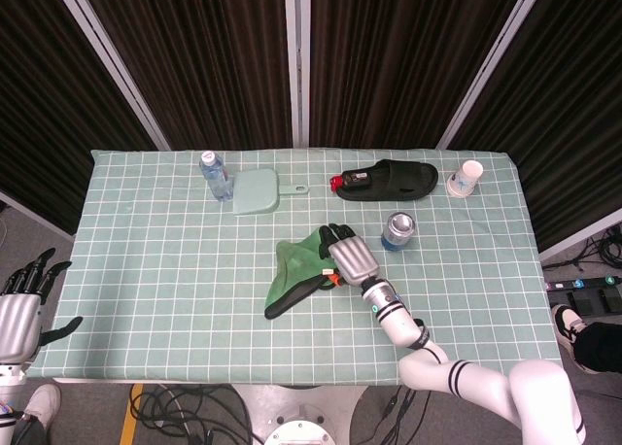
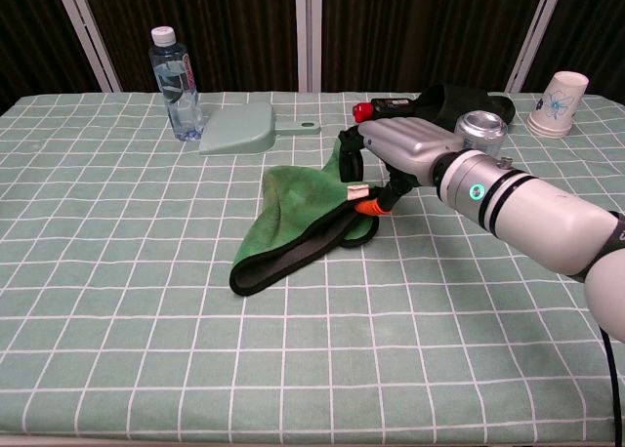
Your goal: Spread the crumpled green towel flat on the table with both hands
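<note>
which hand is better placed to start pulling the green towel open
The right hand. It is already at the right edge of the green towel, fingers over the cloth near the label, though a firm grip isn't clear. The left hand hangs off the table's left edge, fingers apart, far from the towel.
</note>
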You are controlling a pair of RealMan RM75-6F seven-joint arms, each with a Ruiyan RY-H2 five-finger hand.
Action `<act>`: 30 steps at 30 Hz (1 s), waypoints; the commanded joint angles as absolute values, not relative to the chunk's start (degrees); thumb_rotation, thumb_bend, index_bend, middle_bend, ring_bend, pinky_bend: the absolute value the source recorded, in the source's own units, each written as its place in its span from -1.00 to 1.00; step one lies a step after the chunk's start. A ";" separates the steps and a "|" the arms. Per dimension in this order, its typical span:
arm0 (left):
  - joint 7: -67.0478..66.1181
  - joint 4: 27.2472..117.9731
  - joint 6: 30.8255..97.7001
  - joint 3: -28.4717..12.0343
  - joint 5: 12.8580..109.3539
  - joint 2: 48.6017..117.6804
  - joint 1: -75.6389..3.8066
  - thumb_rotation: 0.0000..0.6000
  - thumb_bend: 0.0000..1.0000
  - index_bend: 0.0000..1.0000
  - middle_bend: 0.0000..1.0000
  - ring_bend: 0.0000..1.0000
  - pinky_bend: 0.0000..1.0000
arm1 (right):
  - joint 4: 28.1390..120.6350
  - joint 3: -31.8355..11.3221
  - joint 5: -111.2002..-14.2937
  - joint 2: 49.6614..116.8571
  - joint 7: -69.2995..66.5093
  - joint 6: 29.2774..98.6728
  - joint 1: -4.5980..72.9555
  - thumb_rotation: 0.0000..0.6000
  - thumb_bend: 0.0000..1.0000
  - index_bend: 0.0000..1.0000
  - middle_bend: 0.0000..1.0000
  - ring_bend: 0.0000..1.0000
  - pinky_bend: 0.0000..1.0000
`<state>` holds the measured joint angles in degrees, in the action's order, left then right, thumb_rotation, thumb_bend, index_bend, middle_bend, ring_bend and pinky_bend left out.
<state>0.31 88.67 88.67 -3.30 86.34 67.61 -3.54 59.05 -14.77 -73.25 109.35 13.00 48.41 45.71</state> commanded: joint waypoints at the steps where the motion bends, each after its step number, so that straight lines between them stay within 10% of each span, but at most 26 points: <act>1: 0.70 88.37 88.82 -3.34 86.25 67.61 -3.42 1.00 -0.78 -0.49 -0.63 -0.65 -0.56 | 59.03 -14.76 -73.10 109.51 12.90 48.56 46.03 1.00 -0.50 -0.08 -0.67 -0.88 -0.75; 11: 1.36 87.60 88.43 -3.42 86.35 68.05 -3.75 1.00 -0.78 -0.49 -0.63 -0.65 -0.56 | 62.58 -14.82 -71.47 107.42 14.03 49.74 45.77 0.99 -0.46 0.01 -0.64 -0.87 -0.75; 19: 4.61 87.70 86.36 -4.41 87.08 68.77 -6.10 1.00 -0.78 -0.49 -0.63 -0.65 -0.56 | 63.10 -16.13 -70.69 108.90 16.04 51.69 47.26 1.00 0.06 0.50 -0.52 -0.81 -0.75; 30: 11.26 89.36 77.83 -8.68 86.27 71.66 -15.04 1.00 -0.79 -0.28 -0.63 -0.65 -0.56 | 67.13 -22.11 -67.73 109.05 23.28 53.69 52.91 1.00 0.12 0.51 -0.52 -0.81 -0.74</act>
